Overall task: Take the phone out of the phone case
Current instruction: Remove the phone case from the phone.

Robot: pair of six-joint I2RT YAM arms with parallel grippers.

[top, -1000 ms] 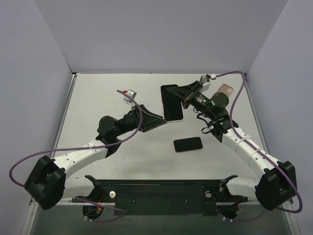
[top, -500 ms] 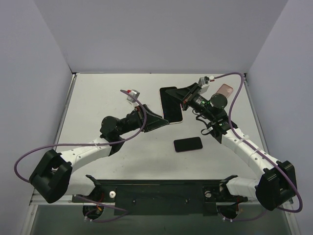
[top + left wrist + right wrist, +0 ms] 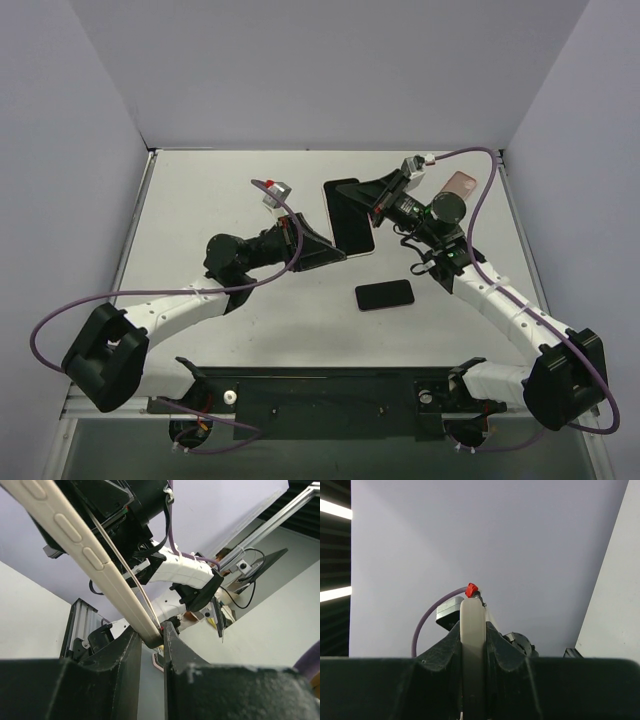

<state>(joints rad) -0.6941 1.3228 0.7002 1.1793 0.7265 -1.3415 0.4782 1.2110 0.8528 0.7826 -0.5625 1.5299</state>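
A phone in a pale cream case [image 3: 349, 217] is held in the air above the table, screen up, between both arms. My left gripper [image 3: 325, 252] is shut on its lower left corner; in the left wrist view the case edge [image 3: 95, 560] runs down into the jaws [image 3: 152, 637]. My right gripper [image 3: 375, 200] is shut on its right edge; in the right wrist view the case edge [image 3: 472, 630] stands upright between the fingers.
A second black phone [image 3: 384, 295] lies flat on the table in front of the held one. A pinkish case [image 3: 460, 184] lies at the back right, behind the right arm. Grey walls close the table on three sides.
The held phone has shifted slightly left and toward the front, and its top has tilted left. The left arm has reached slightly further toward the centre; the right gripper moved slightly too.
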